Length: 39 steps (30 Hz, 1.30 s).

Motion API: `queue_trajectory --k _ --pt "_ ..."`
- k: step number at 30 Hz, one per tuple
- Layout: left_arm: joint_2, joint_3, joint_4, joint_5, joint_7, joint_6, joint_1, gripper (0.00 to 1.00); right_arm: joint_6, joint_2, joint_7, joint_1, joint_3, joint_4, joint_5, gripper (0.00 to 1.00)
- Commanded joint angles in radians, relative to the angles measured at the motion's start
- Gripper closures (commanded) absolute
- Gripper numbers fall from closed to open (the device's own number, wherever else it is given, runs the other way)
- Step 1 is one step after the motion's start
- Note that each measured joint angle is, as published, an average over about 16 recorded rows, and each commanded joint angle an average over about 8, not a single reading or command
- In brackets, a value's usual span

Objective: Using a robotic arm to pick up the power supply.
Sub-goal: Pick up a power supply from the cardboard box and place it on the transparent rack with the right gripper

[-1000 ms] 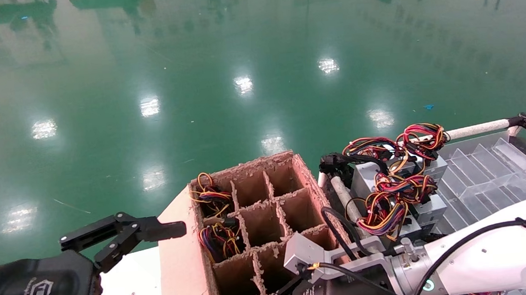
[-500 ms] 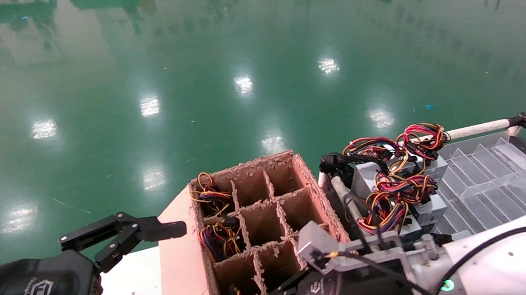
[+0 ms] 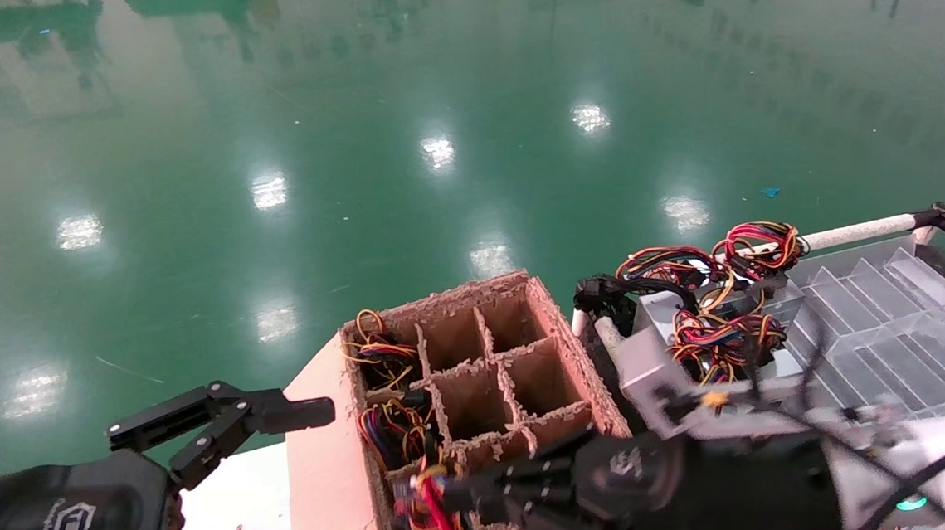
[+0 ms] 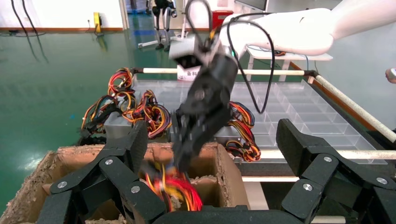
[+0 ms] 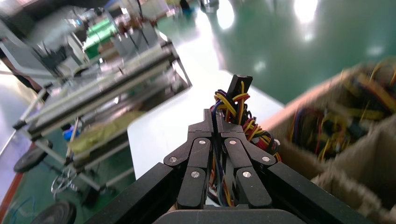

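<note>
You see the right gripper (image 3: 456, 499) clenched on the wire bundle (image 5: 232, 114) of a power supply (image 3: 423, 509) in the near compartment of the cardboard box (image 3: 463, 374), while the left gripper (image 3: 283, 415) waits released beside this box.

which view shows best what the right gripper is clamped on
The right wrist view: the right gripper has its fingers pinched together on a wire bundle of red, yellow and black leads. The head view shows it blurred over the cardboard divider box. The left wrist view shows it from outside, wires below.
</note>
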State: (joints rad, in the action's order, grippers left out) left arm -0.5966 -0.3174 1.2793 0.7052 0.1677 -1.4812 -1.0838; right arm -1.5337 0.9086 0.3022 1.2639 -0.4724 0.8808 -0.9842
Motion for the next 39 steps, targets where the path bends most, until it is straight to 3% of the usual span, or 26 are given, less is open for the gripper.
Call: queue_trajectory --k 1,8,16,30,39 --pt "0.0 0.0 0.0 0.0 0.0 0.0 0.0 0.15 -0.013 -0.012 -0.011 -0.006 0.02 0.002 0.034 1.0" --pt "0.0 0.0 0.0 0.0 0.0 0.0 0.0 0.14 -0.041 -0.07 -0.035 0.045 0.086 0.011 0.166 1.0" --pt "0.0 -0.001 0.0 0.0 0.0 0.0 0.0 0.12 -0.052 -0.156 -0.037 0.173 0.109 -0.022 0.26 1.0" --pt "0.0 -0.001 0.0 -0.001 -0.001 0.0 0.0 0.11 -0.055 -0.379 -0.042 0.447 0.006 -0.132 0.189 1.0" --pt "0.001 -0.001 0.0 -0.001 -0.001 0.001 0.0 0.09 -0.058 -0.499 -0.102 0.463 -0.05 -0.216 0.223 1.0"
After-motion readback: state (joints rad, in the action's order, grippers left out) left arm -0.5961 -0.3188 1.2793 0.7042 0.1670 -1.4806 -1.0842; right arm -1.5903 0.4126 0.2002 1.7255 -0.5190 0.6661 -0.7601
